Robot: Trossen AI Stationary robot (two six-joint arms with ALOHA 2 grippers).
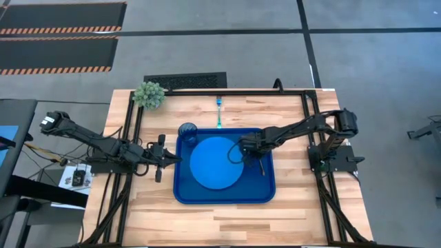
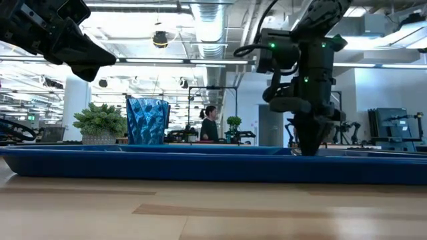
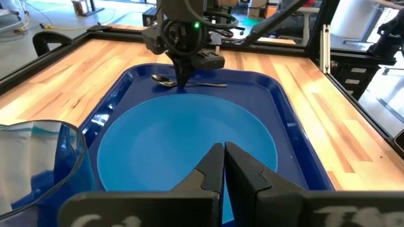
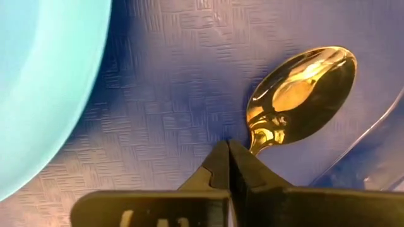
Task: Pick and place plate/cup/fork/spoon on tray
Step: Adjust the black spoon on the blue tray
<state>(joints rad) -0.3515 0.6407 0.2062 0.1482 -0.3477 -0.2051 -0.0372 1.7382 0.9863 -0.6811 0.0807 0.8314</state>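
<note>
The wooden table (image 1: 289,213) is the biggest thing here. The big dark-blue tray (image 1: 269,193) lies in the middle of it, a bit nearer the far edge than the near edge.

The round bright-blue plate (image 1: 215,162) lies flat in the tray, in its middle. It fills much of the tray floor.

The left arm waits low over the table by the tray's left edge. The left gripper (image 1: 172,158) points in over that edge, and its two fingers (image 3: 247,170) are pressed together with nothing between them.

The right arm reaches in from the table's right side over the tray. The right gripper (image 1: 242,145) points down at the tray floor, just beside the plate's right rim. Its fingers (image 4: 218,165) are pressed together around the thin neck of the spoon (image 4: 302,94), right where the handle meets the bowl. The shiny bowl of the spoon lies on the tray floor, in the strip between the plate and the tray's right edge.

The small dark-blue cup (image 1: 187,131) stands up straight in the tray's far left corner, close to the plate's rim.

A little green plant (image 1: 149,95) sits at the table's far left corner.

The fork (image 1: 219,112) with its light blue handle lies on the bare wood, between the tray's far edge and the table's far edge, not in the tray
</note>
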